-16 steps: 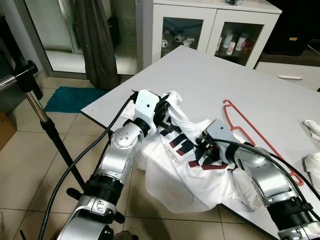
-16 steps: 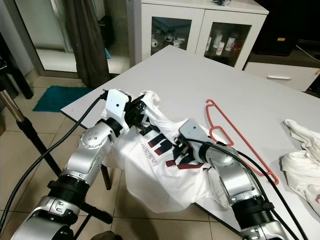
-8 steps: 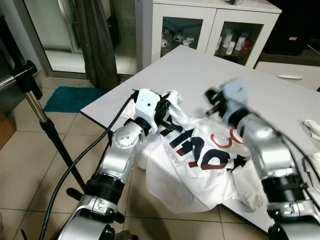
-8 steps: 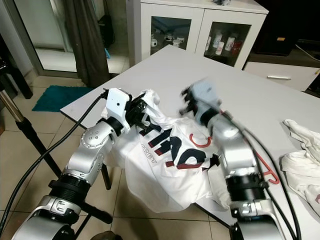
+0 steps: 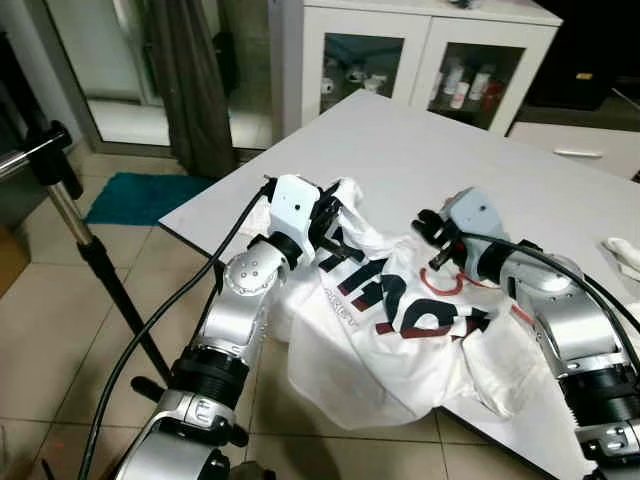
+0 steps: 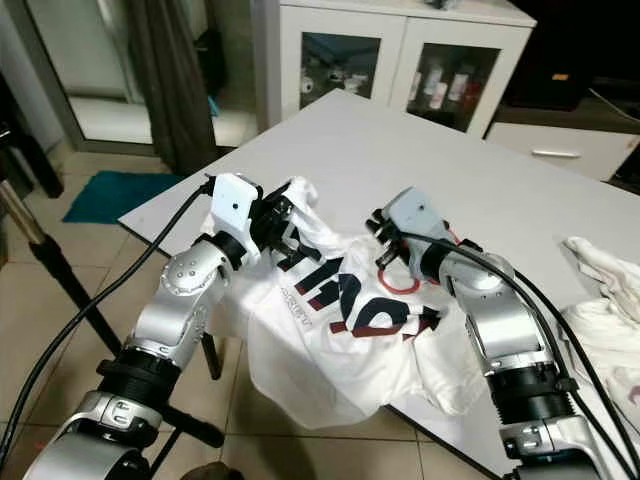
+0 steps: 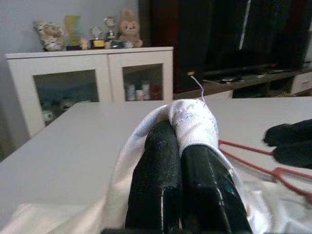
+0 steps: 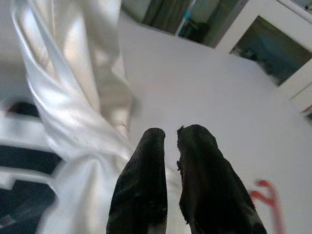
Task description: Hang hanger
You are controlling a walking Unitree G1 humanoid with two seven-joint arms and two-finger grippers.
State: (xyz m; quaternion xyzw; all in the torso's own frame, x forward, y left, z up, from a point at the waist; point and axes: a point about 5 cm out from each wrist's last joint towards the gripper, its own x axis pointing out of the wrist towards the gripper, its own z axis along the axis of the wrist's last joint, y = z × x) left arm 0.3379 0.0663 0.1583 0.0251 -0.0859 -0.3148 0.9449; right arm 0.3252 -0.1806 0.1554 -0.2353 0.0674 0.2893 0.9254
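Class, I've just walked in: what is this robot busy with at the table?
It is working a white T-shirt that hangs over the table edge. The left gripper is shut on the shirt's upper edge. The right gripper hovers near the red hanger, whose hook lies on the shirt. Its jaws hold nothing. The hanger isn't hung yet.

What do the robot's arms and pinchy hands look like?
Both arms are shiny silver metal with round joints and black ribbed rings lower down. Each wrist has a pale boxy block, and a thick black cable loops along each arm. The left gripper and right gripper each have two long, rounded black fingers.
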